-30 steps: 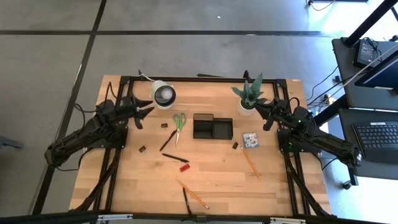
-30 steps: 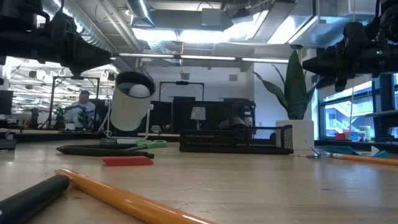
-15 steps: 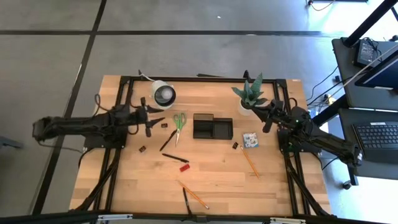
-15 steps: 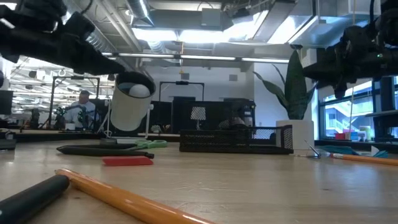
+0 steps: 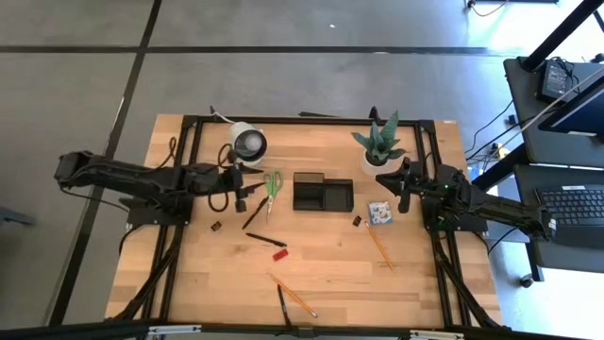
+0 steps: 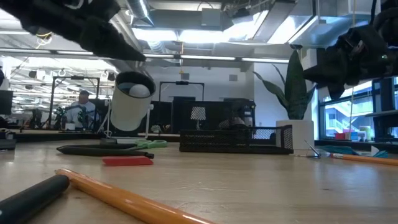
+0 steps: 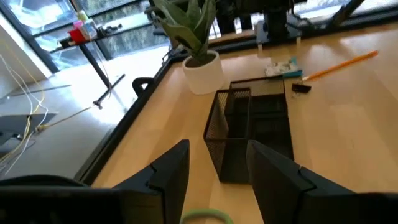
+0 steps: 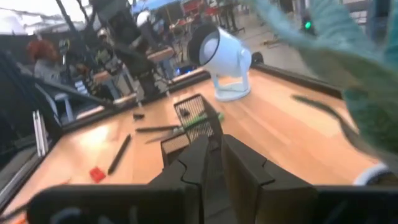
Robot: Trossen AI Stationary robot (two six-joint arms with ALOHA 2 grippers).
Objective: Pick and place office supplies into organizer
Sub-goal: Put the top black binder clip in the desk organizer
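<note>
- High view is showing my left gripper (image 5: 247, 184) reaching out over the table's (image 5: 415, 283) left half, hovering just beside the green-handled scissors (image 5: 270, 189) — my fingers are standing apart and holding nothing.
- Left wrist view is looking between my two dark fingers (image 7: 171, 171) at the organizer (image 7: 252, 134), with a green loop of the scissors' handle peeking in between the fingers.
- I am keeping my right gripper (image 5: 394, 182) above the table's right half, between the potted plant (image 5: 377, 144) and the small blue pad (image 5: 380, 212); its fingers are sitting nearly together with nothing between them.
- The organizer is sitting near the middle of the table, toward the far edge, just right of the scissors.
- A black pen (image 5: 254, 213) is lying touching the scissors' blades, another pen (image 5: 265, 240) and a red-tipped marker (image 5: 279, 253) are lying toward the table's middle, and an orange pencil is resting by the near edge — one more pencil (image 5: 380, 247) is lying by the blue pad.
</note>
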